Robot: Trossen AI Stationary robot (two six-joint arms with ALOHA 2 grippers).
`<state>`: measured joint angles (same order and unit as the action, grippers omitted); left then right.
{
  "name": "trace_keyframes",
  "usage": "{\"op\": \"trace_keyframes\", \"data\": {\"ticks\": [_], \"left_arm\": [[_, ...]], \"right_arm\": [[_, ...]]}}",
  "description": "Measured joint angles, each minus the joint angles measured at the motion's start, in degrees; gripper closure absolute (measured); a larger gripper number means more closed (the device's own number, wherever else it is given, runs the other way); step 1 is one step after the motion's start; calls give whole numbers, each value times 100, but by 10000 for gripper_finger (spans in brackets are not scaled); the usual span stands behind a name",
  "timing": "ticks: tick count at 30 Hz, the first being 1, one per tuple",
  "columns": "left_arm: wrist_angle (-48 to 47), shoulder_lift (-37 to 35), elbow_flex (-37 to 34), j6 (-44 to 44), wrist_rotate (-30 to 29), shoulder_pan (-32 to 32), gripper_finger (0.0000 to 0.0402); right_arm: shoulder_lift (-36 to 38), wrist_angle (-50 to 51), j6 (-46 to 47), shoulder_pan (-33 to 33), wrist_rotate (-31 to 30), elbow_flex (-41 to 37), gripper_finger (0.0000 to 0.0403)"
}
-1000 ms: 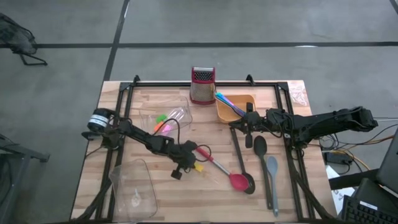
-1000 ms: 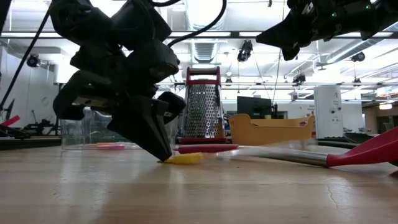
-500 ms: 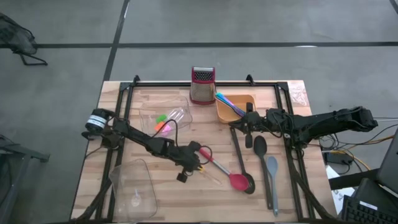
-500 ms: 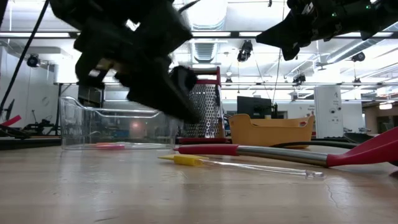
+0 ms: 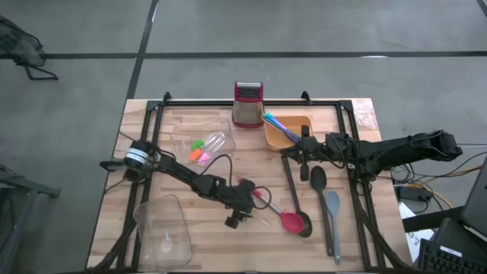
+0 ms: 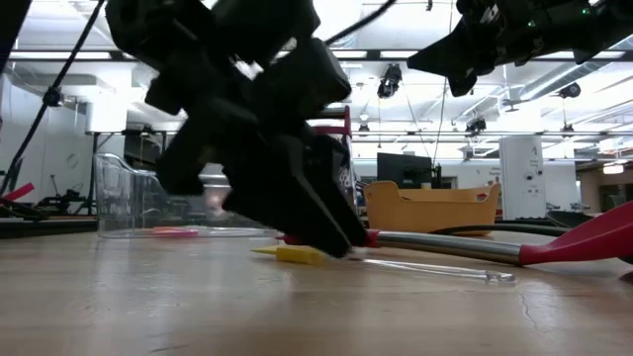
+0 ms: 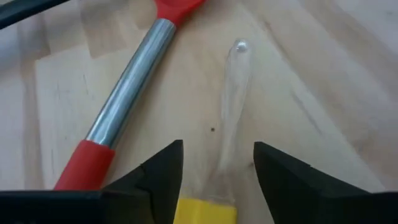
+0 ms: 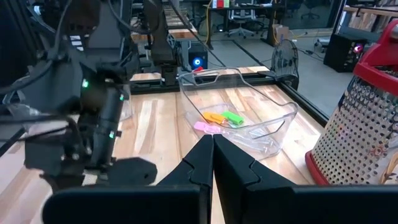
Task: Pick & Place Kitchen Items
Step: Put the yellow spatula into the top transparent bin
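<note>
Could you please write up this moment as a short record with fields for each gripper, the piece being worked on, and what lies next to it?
left gripper: open, low over the table, fingers either side of the yellow-ended clear stick
right gripper: shut, raised beside the orange tray
yellow-ended clear stick: flat on the wood
neighbour: red spatula, beside the stick

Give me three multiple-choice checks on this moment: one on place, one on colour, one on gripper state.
1. Where is the left gripper?
A. Over the yellow-tipped clear stick
B. Inside the orange tray
C. On the grater

2. What colour is the head of the spatula with the steel handle?
A. Blue
B. Red-pink
C. Green

3. How does the right gripper stand?
A. Wide open
B. Shut on a spoon
C. Shut, empty

Key: 1 A, the stick lies between its open fingers; 2 B, the high view shows it; 3 C, its fingers meet with nothing between.
</note>
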<state>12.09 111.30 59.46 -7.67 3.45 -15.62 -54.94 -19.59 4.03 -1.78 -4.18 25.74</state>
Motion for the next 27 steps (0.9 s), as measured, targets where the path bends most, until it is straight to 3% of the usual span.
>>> {"op": "trace_keyframes", "data": {"ticks": [8, 16, 27], "left_arm": [[82, 613, 257, -108, 23, -1, 235], [-61, 857, 255, -327, -63, 54, 384], [-517, 293, 240, -469, -363, 94, 398]], "right_arm": [[0, 2, 0, 0, 2, 0, 394], [0, 11, -1, 0, -1, 0, 394], [0, 11, 0, 0, 2, 0, 394]]}}
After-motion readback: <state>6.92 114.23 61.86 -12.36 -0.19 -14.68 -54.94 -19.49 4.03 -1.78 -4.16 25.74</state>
